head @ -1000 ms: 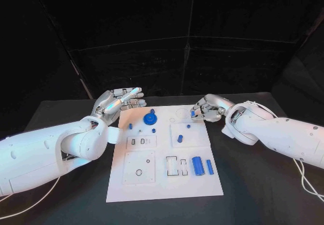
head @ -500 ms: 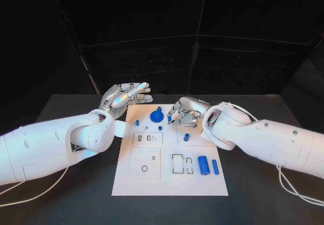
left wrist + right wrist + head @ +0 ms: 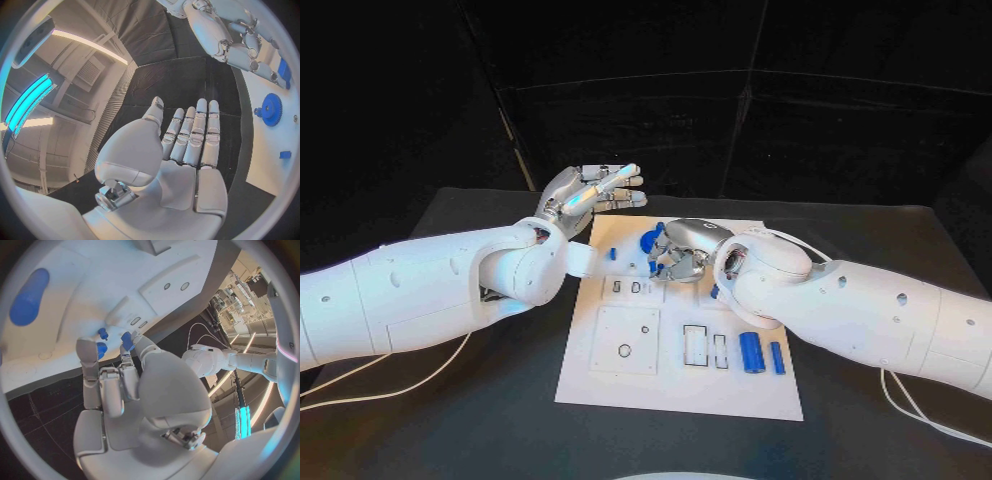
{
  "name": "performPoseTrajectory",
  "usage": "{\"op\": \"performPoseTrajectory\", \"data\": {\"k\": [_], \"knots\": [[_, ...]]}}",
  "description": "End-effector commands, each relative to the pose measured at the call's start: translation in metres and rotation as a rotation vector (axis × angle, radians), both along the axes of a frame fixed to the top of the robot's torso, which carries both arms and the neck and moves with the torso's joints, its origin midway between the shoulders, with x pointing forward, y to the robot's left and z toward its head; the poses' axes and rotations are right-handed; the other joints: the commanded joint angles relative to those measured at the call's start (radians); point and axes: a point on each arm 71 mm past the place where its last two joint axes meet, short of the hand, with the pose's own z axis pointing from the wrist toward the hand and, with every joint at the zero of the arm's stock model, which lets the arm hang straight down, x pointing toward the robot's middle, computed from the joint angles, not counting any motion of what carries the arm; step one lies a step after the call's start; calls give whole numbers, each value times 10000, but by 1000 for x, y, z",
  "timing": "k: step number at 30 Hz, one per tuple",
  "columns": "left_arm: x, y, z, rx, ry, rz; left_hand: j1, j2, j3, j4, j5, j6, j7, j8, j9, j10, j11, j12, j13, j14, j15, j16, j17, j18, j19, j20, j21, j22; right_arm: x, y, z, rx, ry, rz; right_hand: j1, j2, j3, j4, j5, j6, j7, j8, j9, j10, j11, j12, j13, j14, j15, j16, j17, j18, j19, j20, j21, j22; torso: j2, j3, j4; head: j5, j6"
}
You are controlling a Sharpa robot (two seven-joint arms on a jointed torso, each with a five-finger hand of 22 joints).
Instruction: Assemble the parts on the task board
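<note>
The task board point(image 3: 678, 385) lies flat in the middle of the black table point(image 3: 473, 430), its long axis running from near to far.

The left hand point(image 3: 593, 192) is raised off the far-left corner of the board. Its fingers point(image 3: 199, 131) are extended, held side by side, with the thumb apart. It holds nothing and touches neither board nor parts.

The right hand point(image 3: 678, 250) is over the far half of the board, palm down, fingers curled toward the surface. The right wrist view shows a small blue part point(image 3: 127, 340) between its fingertips, with a second small blue piece point(image 3: 100, 349) at the tip of a neighbouring finger. Whether that second piece is gripped or merely behind the finger cannot be told. A small blue peg point(image 3: 102, 333) stands on the board just beyond the fingertips.

A blue gear point(image 3: 651, 239) sits at the far end of the board, partly covered by the right hand in the head view; the left wrist view shows it clear of the left hand. A small blue piece point(image 3: 612, 253) lies near the board's left edge, beside the gear.

At the near right, a larger blue cylinder point(image 3: 753, 352) and a slimmer blue pin point(image 3: 777, 357) lie side by side, lengthwise. Just left of them are two rectangular recesses point(image 3: 695, 345). A square raised plate point(image 3: 626, 341) with a ring mark occupies the near left. Two small slots point(image 3: 626, 287) lie farther along, near the right hand.
</note>
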Motion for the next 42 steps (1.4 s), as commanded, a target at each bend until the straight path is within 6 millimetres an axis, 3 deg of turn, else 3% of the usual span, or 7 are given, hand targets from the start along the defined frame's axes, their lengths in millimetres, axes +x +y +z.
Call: {"op": "performPoseTrajectory", "data": {"k": [1,9,42], "knots": [[2,2,3,-101,-231,65,18,36,3,-59,43,76,158,-9,14,71,20,69,9,78,4,17,-2,136,71,-21,-49,-15,0,5,-2,-515,-195,131,-91,7,83,-2,-29,19,2,61,17,-18,-29,-33,309,800,-53,31,1446,-1,-12,-28,9,-9,6,10,-19,93,-35],[5,5,3,-113,-260,190,21,35,4,-63,43,81,155,-8,15,78,17,71,9,78,3,16,-3,135,72,-21,-51,-17,-2,13,-7,-620,-202,311,-96,5,88,-3,-27,14,3,58,15,-25,-29,-41,299,797,-53,28,1435,-1,-13,-28,8,-10,4,9,-20,306,-72],[7,5,3,-81,-187,227,22,43,10,-67,43,100,157,-7,14,97,13,77,9,76,2,8,-8,133,71,-24,-63,-25,-9,19,-24,-1179,319,680,-327,-136,78,45,-117,-30,26,6,-20,-41,-7,-67,285,788,-37,13,1398,5,-48,-20,-38,-83,-4,6,-19,250,-172]]}}
